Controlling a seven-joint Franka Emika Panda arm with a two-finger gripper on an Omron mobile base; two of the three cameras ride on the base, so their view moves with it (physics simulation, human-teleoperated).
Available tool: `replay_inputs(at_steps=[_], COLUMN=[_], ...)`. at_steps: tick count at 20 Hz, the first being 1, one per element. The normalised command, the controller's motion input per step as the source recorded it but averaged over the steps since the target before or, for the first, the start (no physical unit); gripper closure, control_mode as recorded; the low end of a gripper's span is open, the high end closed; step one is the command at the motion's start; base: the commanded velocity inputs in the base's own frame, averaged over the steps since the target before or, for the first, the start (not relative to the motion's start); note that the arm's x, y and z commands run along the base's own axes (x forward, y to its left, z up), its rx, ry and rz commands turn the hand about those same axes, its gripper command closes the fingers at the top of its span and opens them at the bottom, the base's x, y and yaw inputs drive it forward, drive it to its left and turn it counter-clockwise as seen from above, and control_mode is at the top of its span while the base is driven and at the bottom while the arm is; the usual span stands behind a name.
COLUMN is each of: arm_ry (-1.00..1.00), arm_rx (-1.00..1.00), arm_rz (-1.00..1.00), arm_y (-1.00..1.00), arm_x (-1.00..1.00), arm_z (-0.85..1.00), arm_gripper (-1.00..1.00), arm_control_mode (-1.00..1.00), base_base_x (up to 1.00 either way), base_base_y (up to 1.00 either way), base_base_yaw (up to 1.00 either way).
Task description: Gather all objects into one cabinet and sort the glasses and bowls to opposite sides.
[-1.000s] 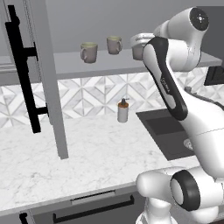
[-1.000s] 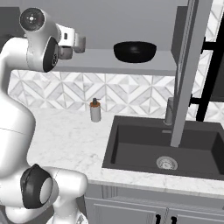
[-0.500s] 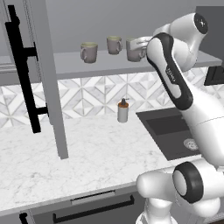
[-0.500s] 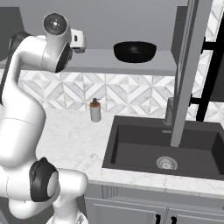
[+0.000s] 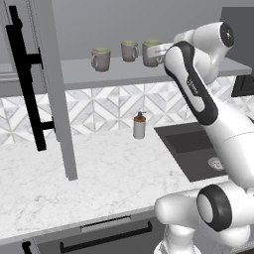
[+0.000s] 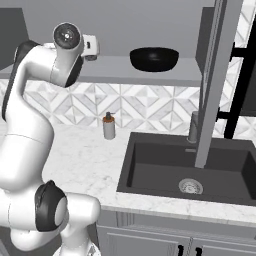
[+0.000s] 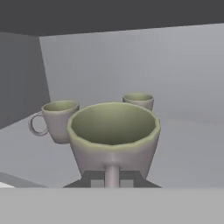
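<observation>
Claw: the claw (image 7: 112,177) is closed on the handle of a handled cup (image 7: 113,135), seen at the shelf edge in the hand view; its fingers are in front of the cup.
Held cup: the cup (image 5: 150,53) is held upright over the cabinet shelf (image 5: 114,73); whether its base touches the shelf cannot be told.
Change: since a second ago, the cup has been carried left along the shelf, closer to the other two.
Other cups: a second cup (image 5: 100,59) and a third cup (image 5: 130,50) stand on the shelf's left part.
Bowl: the black bowl (image 6: 154,58) sits on the shelf's right part, well apart from the cups.
Surface: a soap pump bottle (image 5: 139,126) stands on the marble surface (image 5: 99,173).
Door: the cabinet door (image 5: 47,84) stands open.
</observation>
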Motion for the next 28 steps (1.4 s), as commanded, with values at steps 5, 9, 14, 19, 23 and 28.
replay_inputs(at_steps=[5,9,14,19,23,28], arm_ry=[0.0,0.12,0.14,-0.01,-0.03,0.0], arm_rx=[0.0,0.0,0.0,0.0,0.0,0.0], arm_rz=[0.0,0.0,0.0,0.0,0.0,0.0], arm_y=[0.0,0.14,0.18,0.17,0.02,0.0], arm_x=[0.04,0.32,0.46,0.62,0.09,0.0], arm_z=[0.0,0.0,0.0,-0.04,-0.07,-0.28], arm_gripper=[1.0,1.0,1.0,1.0,1.0,1.0], arm_control_mode=[-1.0,-1.0,-1.0,-1.0,-1.0,-1.0], base_base_x=[0.0,0.0,0.0,0.0,0.0,0.0], base_base_y=[0.0,0.0,0.0,0.0,0.0,0.0], base_base_yaw=[0.0,0.0,0.0,0.0,0.0,0.0])
